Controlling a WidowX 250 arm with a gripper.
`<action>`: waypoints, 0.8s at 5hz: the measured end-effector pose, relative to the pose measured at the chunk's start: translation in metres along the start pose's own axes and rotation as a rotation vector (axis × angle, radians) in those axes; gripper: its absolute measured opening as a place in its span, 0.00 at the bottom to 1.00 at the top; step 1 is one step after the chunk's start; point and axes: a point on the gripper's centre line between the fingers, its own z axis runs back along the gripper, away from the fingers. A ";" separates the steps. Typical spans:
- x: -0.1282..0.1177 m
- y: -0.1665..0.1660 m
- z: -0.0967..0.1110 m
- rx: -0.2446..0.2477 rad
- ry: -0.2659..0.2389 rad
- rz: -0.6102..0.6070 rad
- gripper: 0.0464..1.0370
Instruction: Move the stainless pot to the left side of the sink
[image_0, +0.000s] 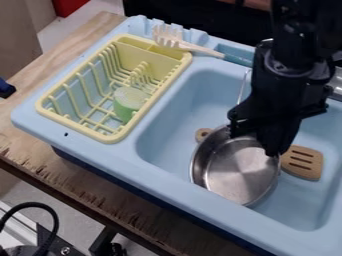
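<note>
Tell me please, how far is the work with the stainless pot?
Done: the black gripper is at the rim of the round stainless pot, inside the light-blue plastic sink.
In hand: handling the pot, though I cannot confirm a grip.
Left: probably some shifting, then release, as a gap separates the pot from the basin wall beside the yellow plastic dish rack.
</note>
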 end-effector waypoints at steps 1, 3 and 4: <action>0.000 0.002 0.005 0.023 0.003 -0.022 0.01; -0.006 0.010 0.005 0.089 -0.119 -0.328 0.01; -0.010 0.016 0.006 0.078 -0.154 -0.492 0.01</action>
